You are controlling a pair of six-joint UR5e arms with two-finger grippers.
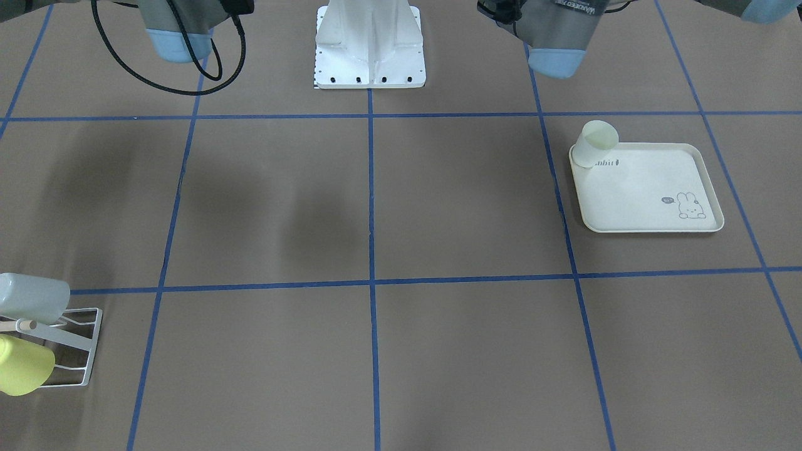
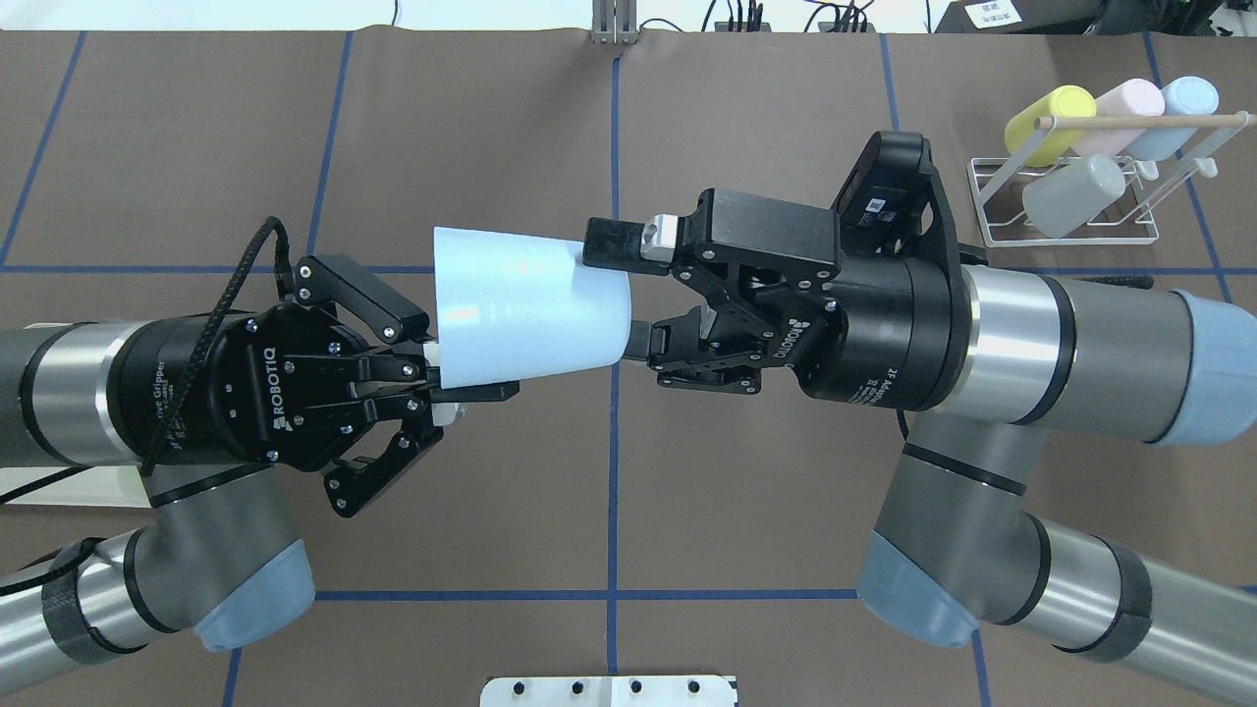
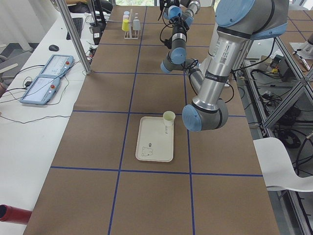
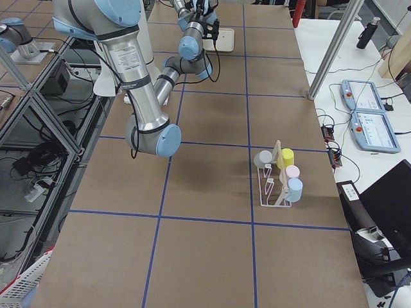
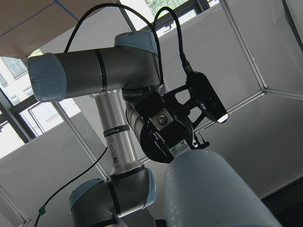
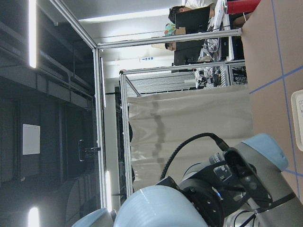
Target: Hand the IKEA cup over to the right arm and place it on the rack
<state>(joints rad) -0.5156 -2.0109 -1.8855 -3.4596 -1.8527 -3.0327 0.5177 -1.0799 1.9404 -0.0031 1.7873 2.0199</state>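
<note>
A pale blue IKEA cup [image 2: 530, 304] hangs level in mid-air over the table's middle, rim toward my left arm. My left gripper [image 2: 457, 388] is shut on the lower rim, one finger inside the cup and one outside. My right gripper [image 2: 611, 292] has come in from the opposite side, and its two fingers [image 2: 614, 243] are open around the cup's narrow base. The left wrist view shows the cup [image 5: 213, 194] with the right gripper behind it. The white wire rack [image 2: 1070, 211] stands at the far right of the table, apart from both arms.
The rack holds a yellow cup [image 2: 1049, 123], a pink cup [image 2: 1120, 106], a blue cup [image 2: 1183, 103] and a grey cup [image 2: 1072, 194]. A cream rabbit-print tray [image 1: 651, 194] lies on my left side with a cream cup [image 1: 595, 144] at its corner. A person sits beyond the table [image 6: 189, 19].
</note>
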